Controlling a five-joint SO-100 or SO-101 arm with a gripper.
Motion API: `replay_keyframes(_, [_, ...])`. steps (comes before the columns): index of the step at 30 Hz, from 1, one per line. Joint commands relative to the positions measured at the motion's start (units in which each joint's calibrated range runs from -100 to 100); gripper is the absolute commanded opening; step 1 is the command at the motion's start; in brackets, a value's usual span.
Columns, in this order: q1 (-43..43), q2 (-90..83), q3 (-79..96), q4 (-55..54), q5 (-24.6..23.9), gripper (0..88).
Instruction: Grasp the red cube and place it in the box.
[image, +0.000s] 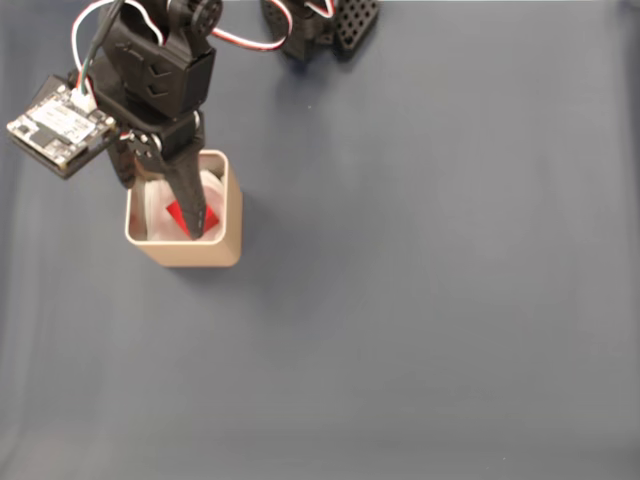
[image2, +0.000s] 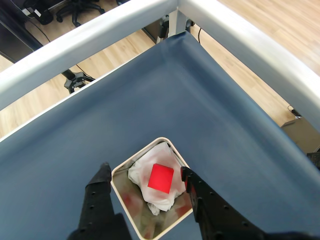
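Wrist view, nearest: the end effector (image2: 145, 182) stands with its two black fingers (image2: 97, 192) spread apart, one on either side of the box (image2: 122, 172), gripping nothing; between them the red cube (image2: 161, 178) lies inside the box on crumpled white lining (image2: 145, 167), free of both fingers. In the fixed view the end effector (image: 185, 215) hangs directly over the box (image: 215, 250), and one finger (image: 190, 200) crosses the red cube (image: 178, 213), so that its depth within the opening cannot be read with certainty from that angle.

Risks, as judgement: the cube appears delivered, so the hazard lies in the withdrawal; a finger that lifts obliquely could catch the thin rim and tip or drag the light box; a finger that snags the loose lining could pull it, and the cube with it, back out; the cube rests on soft crumpled material and may slide if the box is jolted.

Surface: the table (image: 430, 300) is covered with a smooth dark blue cloth. Beyond it, in the wrist view, a pale metal frame rail (image2: 90, 42) borders the table; farther off lie a light wooden floor (image2: 270, 22) and the wheeled base of an office chair (image2: 75, 6).
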Motion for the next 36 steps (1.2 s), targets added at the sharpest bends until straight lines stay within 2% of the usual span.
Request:
replay_keyframes(1, [0.8, -2.7, -0.4, -0.9, 0.0, 34.6])
replay_keyframes(5, [0.8, -3.5, 0.4, -0.9, 0.2, 30.6])
replay_keyframes(13, [0.5, -6.1, 2.6, -1.2, 0.2, 16.7])
replay_keyframes(20, [-1.7, -9.8, 6.0, -3.3, -1.1, 9.6])
replay_keyframes(28, [-8.0, -15.5, 10.1, -3.8, -2.4, 2.0])
replay_keyframes(36, [-16.9, -22.5, 16.1, -2.6, -2.8, 0.2])
